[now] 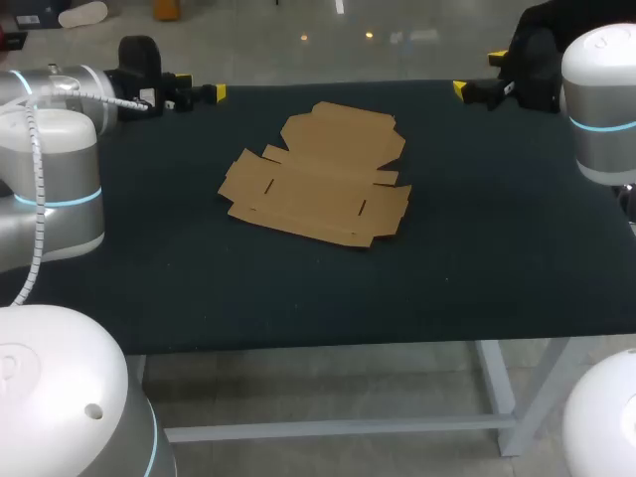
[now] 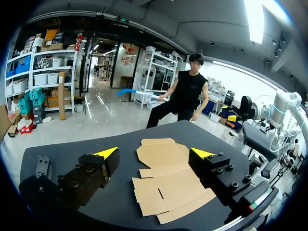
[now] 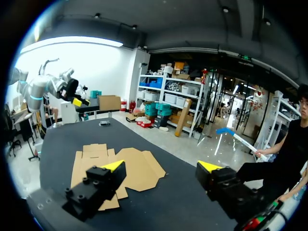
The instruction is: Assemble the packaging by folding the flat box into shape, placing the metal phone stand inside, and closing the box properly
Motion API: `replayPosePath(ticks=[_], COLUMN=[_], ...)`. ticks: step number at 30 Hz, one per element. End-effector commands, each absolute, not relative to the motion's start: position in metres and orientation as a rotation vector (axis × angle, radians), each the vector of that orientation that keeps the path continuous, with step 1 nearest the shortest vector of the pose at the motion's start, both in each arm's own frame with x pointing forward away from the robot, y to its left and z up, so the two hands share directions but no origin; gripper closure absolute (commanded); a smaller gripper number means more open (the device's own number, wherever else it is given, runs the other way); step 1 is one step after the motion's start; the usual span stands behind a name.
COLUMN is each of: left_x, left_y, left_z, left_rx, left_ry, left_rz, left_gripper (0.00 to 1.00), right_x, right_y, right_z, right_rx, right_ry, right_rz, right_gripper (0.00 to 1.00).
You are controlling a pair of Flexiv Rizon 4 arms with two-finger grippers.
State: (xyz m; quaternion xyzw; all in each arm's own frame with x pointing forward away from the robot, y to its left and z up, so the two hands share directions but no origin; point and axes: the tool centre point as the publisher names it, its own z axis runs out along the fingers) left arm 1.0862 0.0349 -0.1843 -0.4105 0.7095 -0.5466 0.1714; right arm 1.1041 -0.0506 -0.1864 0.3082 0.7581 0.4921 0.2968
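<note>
The flat brown cardboard box [image 1: 318, 179] lies unfolded in the middle of the dark table [image 1: 298, 288]. My left gripper [image 1: 204, 94] hovers at the far left edge, open and empty, with the box [image 2: 168, 183] on the table ahead of its fingers. My right gripper [image 1: 479, 75] hangs at the far right edge, also open and empty, facing the box [image 3: 130, 168]. A small grey metal piece [image 2: 42, 165], apparently the phone stand, lies on the table beside the left gripper, well apart from the box; the right wrist view shows this piece [image 3: 104, 123] beyond the box. It is hidden in the head view.
Wide bare cloth surrounds the box on all sides but the far one, where the strip is narrow. The table's front edge [image 1: 328, 343] runs across the near side. My arms' grey bodies stand at both sides of the table.
</note>
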Motion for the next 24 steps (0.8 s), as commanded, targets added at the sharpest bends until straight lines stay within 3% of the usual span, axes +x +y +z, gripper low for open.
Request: replayPosePath(ticks=[1,9,24], left_x=[1.088,1.079,1.036], left_y=[0.027,0.032,0.029], left_z=[-0.180,-0.175,-0.195], left_rx=[-1.316,-1.772,-1.953], left_ry=[2.047,2.076,2.245], left_rz=[-1.489,-1.378,-1.035], left_gripper=[0.00,0.00,0.00], right_x=[1.111,1.094,1.045], right_y=[-0.054,-0.065,-0.071], right_z=[-0.188,-0.190,-0.213], right_rx=[0.961,1.288,1.705], right_ry=[2.098,2.201,2.427], right_rz=[1.331,1.208,1.103], right_gripper=[0.00,0.00,0.00])
